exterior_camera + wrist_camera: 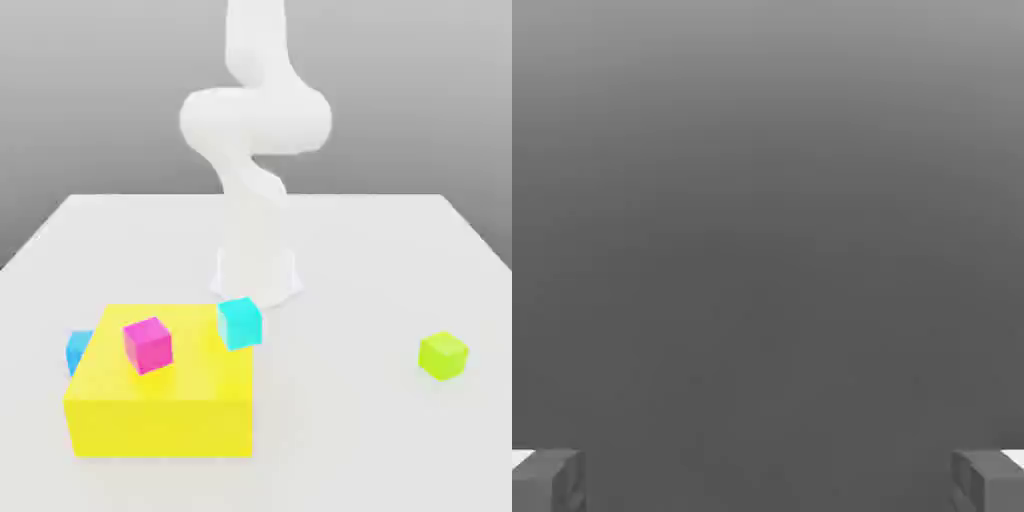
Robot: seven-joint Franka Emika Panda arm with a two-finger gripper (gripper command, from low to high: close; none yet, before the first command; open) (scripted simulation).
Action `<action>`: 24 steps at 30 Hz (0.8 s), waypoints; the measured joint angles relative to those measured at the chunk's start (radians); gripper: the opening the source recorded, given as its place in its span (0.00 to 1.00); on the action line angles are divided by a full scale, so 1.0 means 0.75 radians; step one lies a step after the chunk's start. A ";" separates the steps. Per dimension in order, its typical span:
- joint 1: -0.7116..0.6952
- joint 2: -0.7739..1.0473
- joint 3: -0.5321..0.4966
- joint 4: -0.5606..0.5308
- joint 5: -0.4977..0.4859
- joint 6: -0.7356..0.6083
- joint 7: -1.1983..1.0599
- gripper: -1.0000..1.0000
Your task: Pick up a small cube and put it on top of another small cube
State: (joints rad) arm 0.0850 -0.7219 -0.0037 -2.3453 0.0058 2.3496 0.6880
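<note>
Nothing was done yet: tool [768,480] fingers stood wide apart, holding nothing, and the lime cube [443,355] sat alone on the table [380,440], unstacked.

The table [400,260] is plain white, and the arm [255,150] rising from it is the same white. On it sits a big block [160,405] of bright yellow, unpatterned. A magenta cube [148,344] shows on the block's top, a cyan cube [240,323] at the block's one o'clock corner, and a blue cube [79,350] at its ten o'clock side. At three o'clock from the block is the small cube [443,356], lime-green and plain. The fingertips [547,480] are grey against a grey backdrop.
</note>
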 joint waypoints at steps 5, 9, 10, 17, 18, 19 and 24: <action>0.221 0.216 0.004 -0.125 0.025 0.137 -0.317 0.50; 0.381 0.383 0.022 -0.221 0.047 0.243 -0.563 0.50; 0.420 0.424 0.028 -0.245 0.052 0.269 -0.624 0.50; 0.659 0.715 0.106 -0.414 0.072 0.453 -1.041 0.50; 0.686 0.756 0.123 -0.438 0.071 0.480 -1.098 0.50; 0.711 0.798 0.141 -0.462 0.067 0.507 -1.152 0.50; 0.871 1.008 0.212 -0.575 -0.029 0.644 -1.358 0.50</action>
State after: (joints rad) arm 0.7383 0.0343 0.1556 -2.7765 -0.0158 2.8324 -0.3302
